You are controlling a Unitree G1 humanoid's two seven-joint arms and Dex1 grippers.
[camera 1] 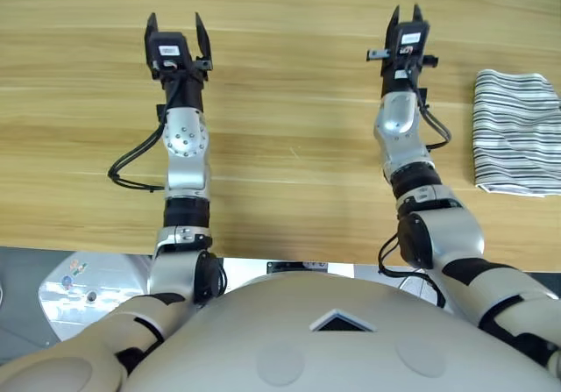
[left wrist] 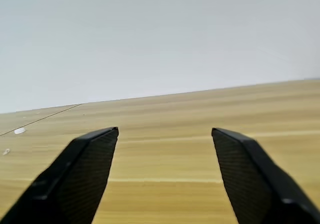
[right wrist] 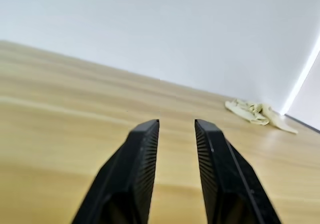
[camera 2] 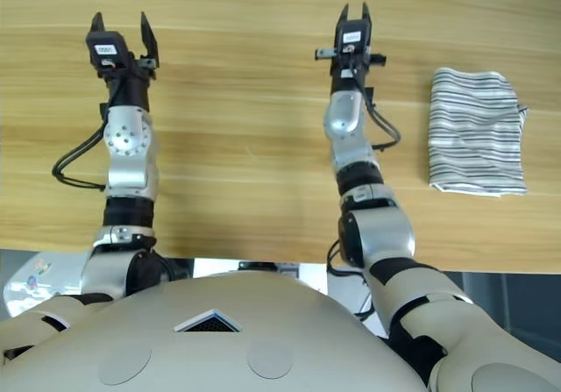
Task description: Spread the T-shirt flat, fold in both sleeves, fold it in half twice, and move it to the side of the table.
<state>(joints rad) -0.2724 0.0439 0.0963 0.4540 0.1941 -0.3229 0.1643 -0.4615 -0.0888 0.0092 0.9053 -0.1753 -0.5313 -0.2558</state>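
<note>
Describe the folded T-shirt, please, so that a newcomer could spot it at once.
Start from the wide wooden table and go to its side on the robot's right, beyond the right claw. There lies the T-shirt, folded into a compact rectangle. Its fine dark-and-white stripes set it apart from the plain wood around it.

Wide gap between left tool [camera 1: 175, 22], right tool [camera 1: 406, 12]; T-shirt [camera 1: 517, 133] blocks right.

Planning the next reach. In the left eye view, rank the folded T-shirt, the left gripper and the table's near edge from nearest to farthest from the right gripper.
1. T-shirt, on the right gripper's right.
2. The left gripper, far left, and the table's near edge, toward the robot: too close to call.
</note>
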